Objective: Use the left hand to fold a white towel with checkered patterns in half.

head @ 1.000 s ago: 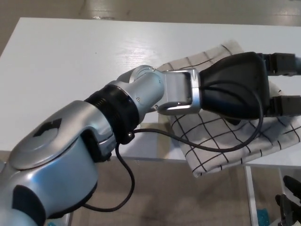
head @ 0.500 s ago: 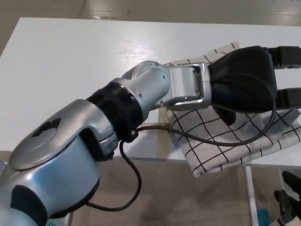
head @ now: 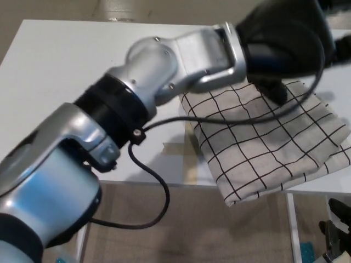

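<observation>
Here the white checkered towel [head: 263,142] lies folded on the white table [head: 66,82], at its near right corner, with the towel's nearest corner hanging just over the table's front edge. The robot's left hand [head: 285,41] is above the towel's far edge, its silver forearm [head: 164,68] reaching in across the table from the lower left; whether its fingers are spread or closed cannot be told, since motion blur and the picture's edge hide them. A black cable [head: 153,181] loops down from the forearm past the table's front edge.

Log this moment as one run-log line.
left hand: above towel, grip unclear | towel: folded on table, near corner overhanging edge | right hand: in view at lower right
</observation>
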Robot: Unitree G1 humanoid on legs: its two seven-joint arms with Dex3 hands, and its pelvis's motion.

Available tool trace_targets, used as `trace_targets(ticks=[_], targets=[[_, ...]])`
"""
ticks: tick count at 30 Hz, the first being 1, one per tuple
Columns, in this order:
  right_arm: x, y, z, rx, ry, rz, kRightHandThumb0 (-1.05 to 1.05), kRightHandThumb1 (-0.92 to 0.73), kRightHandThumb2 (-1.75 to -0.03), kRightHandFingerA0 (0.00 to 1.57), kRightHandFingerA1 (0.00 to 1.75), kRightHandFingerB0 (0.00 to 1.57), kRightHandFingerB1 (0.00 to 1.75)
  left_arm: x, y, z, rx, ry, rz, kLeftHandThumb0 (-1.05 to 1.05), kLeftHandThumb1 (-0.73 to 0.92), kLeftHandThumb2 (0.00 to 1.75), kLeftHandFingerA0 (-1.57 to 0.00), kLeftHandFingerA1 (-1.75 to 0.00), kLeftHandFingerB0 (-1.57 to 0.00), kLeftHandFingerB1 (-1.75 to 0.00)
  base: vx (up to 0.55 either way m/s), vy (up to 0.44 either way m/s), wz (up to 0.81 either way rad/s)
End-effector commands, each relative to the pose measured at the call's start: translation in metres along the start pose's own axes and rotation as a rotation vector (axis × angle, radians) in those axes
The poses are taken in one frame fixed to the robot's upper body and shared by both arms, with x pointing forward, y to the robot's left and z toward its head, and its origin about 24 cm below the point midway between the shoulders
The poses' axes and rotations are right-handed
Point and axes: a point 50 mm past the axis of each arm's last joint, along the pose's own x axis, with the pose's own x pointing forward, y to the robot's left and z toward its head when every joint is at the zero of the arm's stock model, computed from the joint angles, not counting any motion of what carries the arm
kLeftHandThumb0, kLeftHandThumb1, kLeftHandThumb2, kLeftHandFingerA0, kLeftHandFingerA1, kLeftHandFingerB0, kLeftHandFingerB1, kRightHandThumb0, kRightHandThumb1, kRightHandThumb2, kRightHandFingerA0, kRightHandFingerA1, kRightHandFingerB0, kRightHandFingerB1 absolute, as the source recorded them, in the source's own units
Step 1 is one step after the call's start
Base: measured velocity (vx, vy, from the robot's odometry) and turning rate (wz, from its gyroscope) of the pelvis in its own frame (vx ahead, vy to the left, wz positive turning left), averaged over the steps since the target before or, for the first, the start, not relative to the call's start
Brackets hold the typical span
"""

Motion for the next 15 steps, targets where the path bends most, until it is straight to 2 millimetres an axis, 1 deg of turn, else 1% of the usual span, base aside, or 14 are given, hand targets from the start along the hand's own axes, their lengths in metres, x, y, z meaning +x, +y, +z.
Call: trace_targets(ticks=[1, 2, 3, 4, 6, 7, 8, 9, 10, 11, 13, 14, 15], targets=[[-0.018, -0.015, -0.017, -0.032, 0.066, 0.005, -0.61, -0.73, -0.62, 0.62, 0.49, 0.66, 0.43, -0.093, 0.116, -0.042, -0.293, 0.187, 0.300, -0.83, 0.45, 0.90, 0.00, 0.00, 0.00, -0.13, 0.00, 0.000, 0.00], [-0.019, -0.016, -0.018, -0.034, 0.070, 0.007, -0.61, -0.73, -0.62, 0.62, 0.49, 0.66, 0.43, -0.101, 0.121, -0.040, -0.297, 0.183, 0.309, -0.83, 0.45, 0.90, 0.00, 0.00, 0.00, -0.13, 0.00, 0.000, 0.00], [-0.019, -0.016, -0.018, -0.034, 0.070, 0.007, -0.61, -0.73, -0.62, 0.62, 0.49, 0.66, 0.43, -0.101, 0.121, -0.040, -0.297, 0.183, 0.309, -0.83, 0.45, 0.90, 0.00, 0.00, 0.00, -0.13, 0.00, 0.000, 0.00], [-0.021, -0.017, -0.020, -0.037, 0.080, 0.006, -0.61, -0.72, -0.62, 0.62, 0.49, 0.65, 0.43, -0.127, 0.130, -0.037, -0.322, 0.190, 0.321, -0.80, 0.43, 0.89, 0.00, -0.04, -0.01, -0.17, 0.00, 0.000, 0.00], [-0.021, -0.017, -0.020, -0.037, 0.080, 0.006, -0.61, -0.72, -0.62, 0.62, 0.49, 0.65, 0.43, -0.127, 0.130, -0.037, -0.322, 0.190, 0.321, -0.80, 0.43, 0.89, 0.00, -0.04, -0.01, -0.17, 0.00, 0.000, 0.00], [-0.027, -0.018, -0.025, -0.045, 0.106, 0.013, -0.60, -0.72, -0.62, 0.60, 0.49, 0.64, 0.42, -0.178, 0.134, -0.023, -0.411, 0.231, 0.339, -0.66, 0.41, 0.83, 0.00, -0.15, -0.06, -0.34, 0.00, 0.000, 0.00], [-0.027, -0.018, -0.025, -0.045, 0.106, 0.013, -0.60, -0.72, -0.62, 0.60, 0.49, 0.64, 0.42, -0.178, 0.134, -0.023, -0.411, 0.231, 0.339, -0.66, 0.41, 0.83, 0.00, -0.15, -0.06, -0.34, 0.00, 0.000, 0.00], [-0.028, -0.018, -0.027, -0.051, 0.114, 0.017, -0.60, -0.72, -0.62, 0.60, 0.49, 0.63, 0.42, -0.195, 0.133, -0.016, -0.455, 0.251, 0.353, -0.63, 0.40, 0.81, -0.02, -0.19, -0.09, -0.41, 0.00, 0.000, 0.00], [-0.030, -0.019, -0.028, -0.061, 0.121, 0.020, -0.61, -0.72, -0.62, 0.60, 0.48, 0.63, 0.42, -0.216, 0.126, -0.006, -0.546, 0.284, 0.378, -0.31, 0.20, 0.81, 0.00, -0.50, 0.00, -0.46, 0.00, 0.000, 0.00], [-0.031, -0.020, -0.029, -0.067, 0.125, 0.022, -0.61, -0.72, -0.62, 0.60, 0.48, 0.63, 0.42, -0.230, 0.123, 0.002, -0.606, 0.306, 0.394, -0.31, 0.20, 0.81, 0.00, -0.50, 0.00, -0.46, 0.00, 0.000, 0.00], [-0.033, -0.021, -0.030, -0.073, 0.131, 0.023, -0.61, -0.72, -0.62, 0.59, 0.48, 0.63, 0.42, -0.246, 0.118, 0.011, -0.687, 0.338, 0.405, -0.30, 0.20, 0.81, 0.00, -0.50, 0.00, -0.46, 0.00, 0.000, 0.00], [-0.035, -0.021, -0.033, -0.070, 0.142, 0.020, -0.60, -0.72, -0.62, 0.59, 0.47, 0.63, 0.42, -0.273, 0.104, 0.027, -0.812, 0.406, 0.400, -0.57, 0.37, 0.64, -0.13, -0.38, -0.18, -0.36, 0.00, 0.000, 0.00], [-0.035, -0.021, -0.033, -0.070, 0.142, 0.020, -0.60, -0.72, -0.62, 0.59, 0.47, 0.63, 0.42, -0.273, 0.104, 0.027, -0.812, 0.406, 0.400, -0.57, 0.37, 0.64, -0.13, -0.38, -0.18, -0.36, 0.00, 0.000, 0.00]])
